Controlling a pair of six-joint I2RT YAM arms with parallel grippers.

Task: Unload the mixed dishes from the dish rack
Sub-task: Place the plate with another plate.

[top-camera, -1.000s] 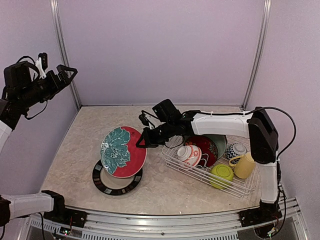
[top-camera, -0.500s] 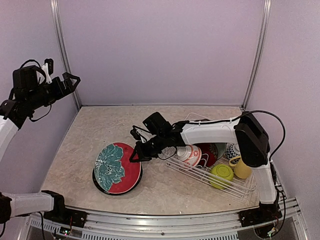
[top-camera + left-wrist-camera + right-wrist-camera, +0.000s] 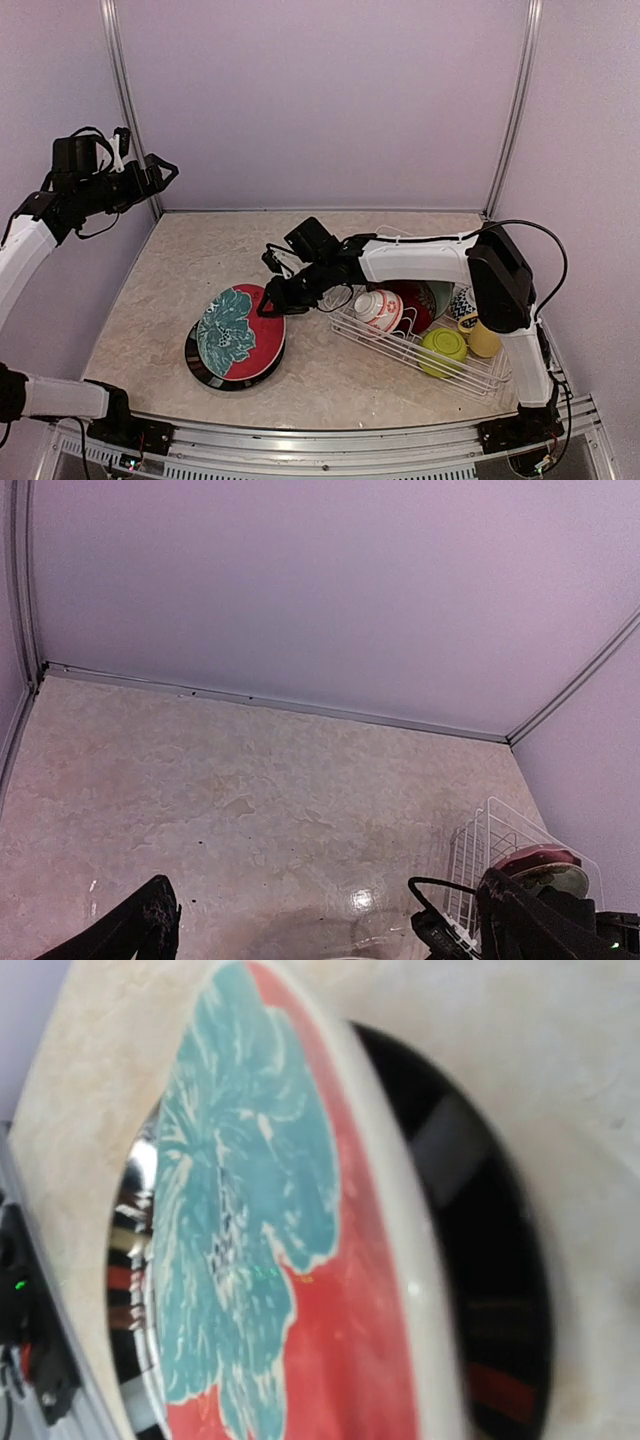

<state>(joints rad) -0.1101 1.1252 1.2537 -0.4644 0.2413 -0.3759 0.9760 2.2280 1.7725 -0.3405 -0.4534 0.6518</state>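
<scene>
The red-and-teal floral plate (image 3: 238,335) lies tilted on the black-rimmed plate (image 3: 232,378) on the table's left half. My right gripper (image 3: 272,302) is at its upper right rim and is opening. The right wrist view is filled by that plate (image 3: 300,1290) over the black-rimmed plate (image 3: 490,1290), and my fingers are hidden there. The white dish rack (image 3: 470,378) at the right holds a red-white bowl (image 3: 378,308), a red floral plate (image 3: 412,296), a blue-white bowl (image 3: 468,304), a lime green bowl (image 3: 443,347) and a pale yellow mug (image 3: 487,340). My left gripper (image 3: 160,170) is open and empty, raised at the far left.
The left wrist view shows the beige table (image 3: 250,800), the rack's far corner (image 3: 478,855) and my left gripper (image 3: 335,935) with its fingers wide apart. Lilac walls close the back and both sides. A pale teal plate (image 3: 440,290) stands behind the red one.
My right gripper has lowered the red-and-teal plate leftward, from upright onto the black-rimmed plate. My left arm has swung right and slightly down.
</scene>
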